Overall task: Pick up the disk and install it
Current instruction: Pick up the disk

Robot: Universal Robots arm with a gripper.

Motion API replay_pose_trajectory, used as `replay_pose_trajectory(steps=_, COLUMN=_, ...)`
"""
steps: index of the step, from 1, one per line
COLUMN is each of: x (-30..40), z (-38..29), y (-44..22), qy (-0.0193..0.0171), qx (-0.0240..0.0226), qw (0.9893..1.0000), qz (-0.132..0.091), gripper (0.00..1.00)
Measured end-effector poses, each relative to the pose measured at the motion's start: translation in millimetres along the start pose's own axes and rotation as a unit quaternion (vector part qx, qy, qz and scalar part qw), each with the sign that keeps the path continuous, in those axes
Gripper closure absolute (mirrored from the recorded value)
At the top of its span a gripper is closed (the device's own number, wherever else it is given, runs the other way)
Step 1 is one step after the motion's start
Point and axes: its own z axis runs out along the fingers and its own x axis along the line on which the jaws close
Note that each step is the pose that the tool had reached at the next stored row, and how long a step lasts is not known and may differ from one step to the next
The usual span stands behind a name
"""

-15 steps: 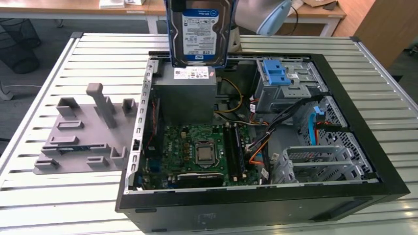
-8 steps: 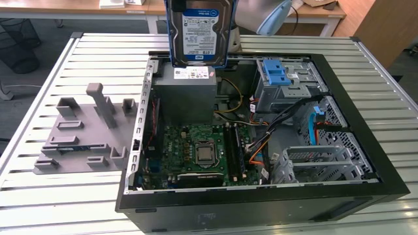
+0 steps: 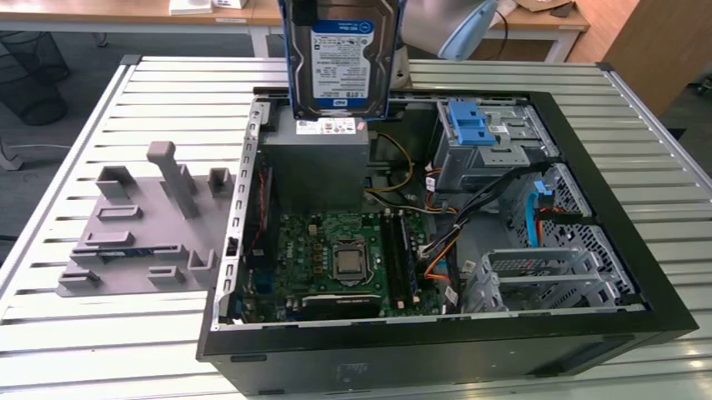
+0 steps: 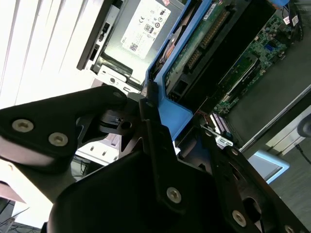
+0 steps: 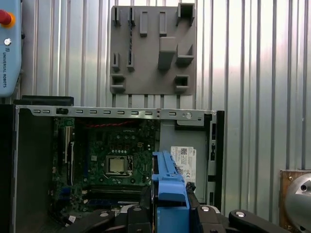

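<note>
Exterior view: the disk (image 3: 339, 58) hangs upright above the far end of the open computer case (image 3: 623, 275). Second wrist view: end effector (image 4: 146, 104) clenched on its blue carrier frame.

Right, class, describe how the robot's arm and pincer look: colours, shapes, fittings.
The pincer is black, built of flat, rounded linkage bars joined by silver screws. The arm is a smooth silver-grey tube with a pale blue joint cap.

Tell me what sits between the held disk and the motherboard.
The grey power supply, in the exterior view, sits between disk and motherboard.
</note>
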Motion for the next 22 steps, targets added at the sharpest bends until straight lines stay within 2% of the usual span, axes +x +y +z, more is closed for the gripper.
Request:
replay_pose_trajectory(steps=3, x=6.9, z=0.8, y=-3.6, qy=-0.0002, qx=0.0005, qw=1.0000, qz=0.000, gripper=0.64)
replay_pose_trajectory(steps=7, x=9.0, z=1.8, y=-18.0, qy=-0.0001, qx=0.0004, qw=1.0000, qz=0.000, gripper=0.64)
replay_pose_trajectory(steps=9, x=9.6, z=2.5, y=-23.0, qy=-0.0001, qx=0.0004, qw=1.0000, qz=0.000, gripper=0.64)
replay_pose_trajectory(steps=13, x=12.4, z=4.3, y=-24.3, qy=0.0000, qx=0.0016, qw=1.0000, qz=0.000, gripper=0.64)
replay_pose_trajectory(steps=19, x=23.6, z=7.2, y=-24.4, qy=-0.0001, qx=0.0027, qw=1.0000, qz=0.000, gripper=0.64)
replay_pose_trajectory(steps=22, x=25.4, z=8.2, y=-25.9, qy=-0.0001, qx=0.0027, qw=1.0000, qz=0.000, gripper=0.64)
